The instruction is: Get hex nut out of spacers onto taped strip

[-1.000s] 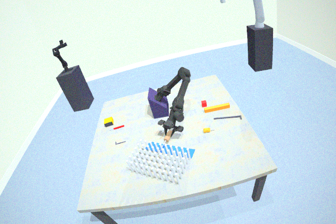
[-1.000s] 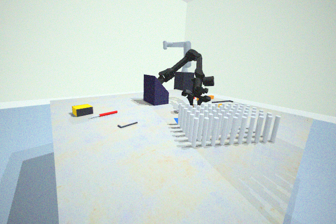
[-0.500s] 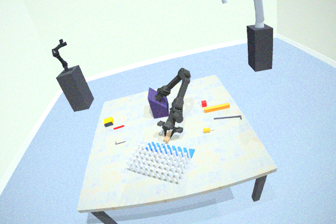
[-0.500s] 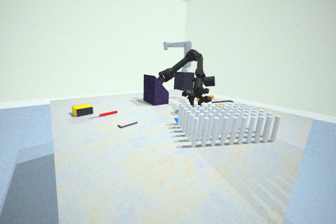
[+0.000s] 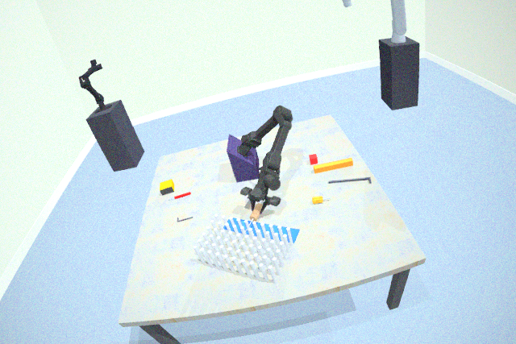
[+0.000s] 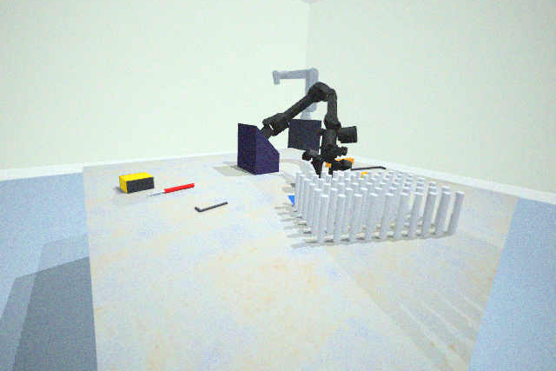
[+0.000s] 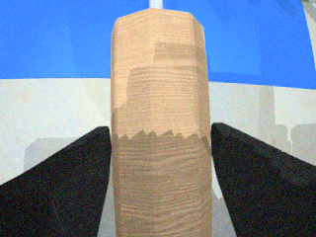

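Note:
My gripper (image 5: 256,207) (image 7: 160,135) is shut on the wooden handle (image 5: 255,212) (image 7: 160,99) of a tool, just behind the blue taped strip (image 5: 295,234) (image 7: 49,44). A thin pale shaft (image 7: 156,4) runs from the handle's front end towards the spacers; its tip is hidden. The white standing spacers (image 5: 237,254) (image 6: 354,218) form a dense field beyond the strip and look upright. In the exterior view the fingertips (image 6: 325,173) show behind the spacers' tops. The hex nut cannot be made out in any view.
Right side: yellow screwdriver (image 5: 317,200), long dark hooked rod (image 5: 350,180), orange bar (image 5: 333,165), red cube (image 5: 313,159). Left side: small hex key (image 5: 185,218) (image 6: 212,207), red-handled tool (image 5: 182,195) (image 6: 179,188), yellow-and-black block (image 5: 167,187) (image 6: 136,182). A purple block (image 5: 243,165) (image 6: 255,151) stands by the arm's base.

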Robot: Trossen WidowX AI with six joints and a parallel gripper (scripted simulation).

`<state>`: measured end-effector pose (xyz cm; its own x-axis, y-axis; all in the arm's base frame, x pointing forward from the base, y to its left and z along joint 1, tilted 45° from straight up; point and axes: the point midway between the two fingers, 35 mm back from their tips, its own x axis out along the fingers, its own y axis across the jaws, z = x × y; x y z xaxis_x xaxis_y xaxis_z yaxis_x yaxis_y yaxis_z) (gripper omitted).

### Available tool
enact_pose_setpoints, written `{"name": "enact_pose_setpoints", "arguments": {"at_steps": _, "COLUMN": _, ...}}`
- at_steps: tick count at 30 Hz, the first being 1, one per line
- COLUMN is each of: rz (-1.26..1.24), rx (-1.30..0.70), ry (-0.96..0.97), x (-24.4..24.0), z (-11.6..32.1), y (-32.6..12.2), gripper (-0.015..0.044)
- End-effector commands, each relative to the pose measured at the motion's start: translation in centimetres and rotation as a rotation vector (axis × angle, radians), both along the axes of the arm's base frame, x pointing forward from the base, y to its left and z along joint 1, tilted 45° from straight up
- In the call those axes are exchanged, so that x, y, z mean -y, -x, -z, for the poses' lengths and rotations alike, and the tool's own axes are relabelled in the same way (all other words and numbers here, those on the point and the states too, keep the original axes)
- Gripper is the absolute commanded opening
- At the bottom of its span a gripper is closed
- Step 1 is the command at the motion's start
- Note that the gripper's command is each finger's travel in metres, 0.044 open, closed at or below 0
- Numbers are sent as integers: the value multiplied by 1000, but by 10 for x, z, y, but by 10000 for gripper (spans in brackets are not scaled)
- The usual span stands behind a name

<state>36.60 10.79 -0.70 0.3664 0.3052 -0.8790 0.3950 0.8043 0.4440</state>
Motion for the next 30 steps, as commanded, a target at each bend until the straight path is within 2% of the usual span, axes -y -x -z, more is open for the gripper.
{"name": "enact_pose_setpoints", "arguments": {"at_steps": 1, "rz": -3, "rx": 5, "ry": 0, "x": 0, "z": 0, "y": -4, "gripper": 0}}
{"name": "enact_pose_setpoints", "arguments": {"at_steps": 30, "rz": -2, "rx": 6, "ry": -1, "x": 7, "z": 7, "y": -23, "gripper": 0}}
